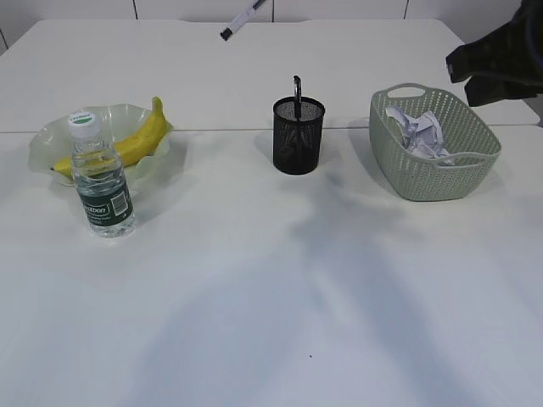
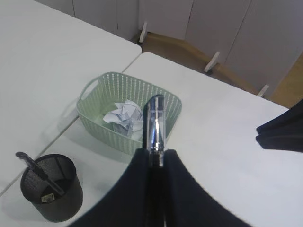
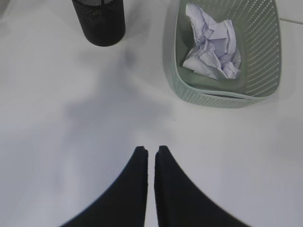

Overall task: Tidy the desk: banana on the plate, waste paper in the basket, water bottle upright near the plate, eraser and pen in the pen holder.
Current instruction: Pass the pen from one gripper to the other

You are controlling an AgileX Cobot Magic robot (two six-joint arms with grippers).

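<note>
A white table (image 1: 280,280) fills the scene, seen from the front at a downward slant. The largest object on it is a pale green woven basket (image 1: 434,144), lying ahead of and below the left gripper (image 2: 154,158) and ahead and to the right of the right gripper (image 3: 151,152); a crumpled ball of waste paper (image 3: 210,45) rests inside it. Far to the left of both grippers sits a wavy-edged translucent plate (image 1: 51,140) with a yellow banana (image 1: 127,144) lying across it. A clear water bottle (image 1: 100,178) with a white cap stands upright just in front of the plate. A black mesh pen holder (image 1: 299,136) stands between plate and basket, below and to the left of the left gripper and ahead-left of the right gripper; one dark pen (image 2: 40,172) leans inside it, and a small pale item at its bottom is too unclear to name. The left gripper, raised above the table, is clamped on a second pen (image 2: 155,130) that sticks out forward from its fingers. The right gripper hovers over bare table with its fingers (image 3: 140,163) nearly together, holding nothing.
</note>
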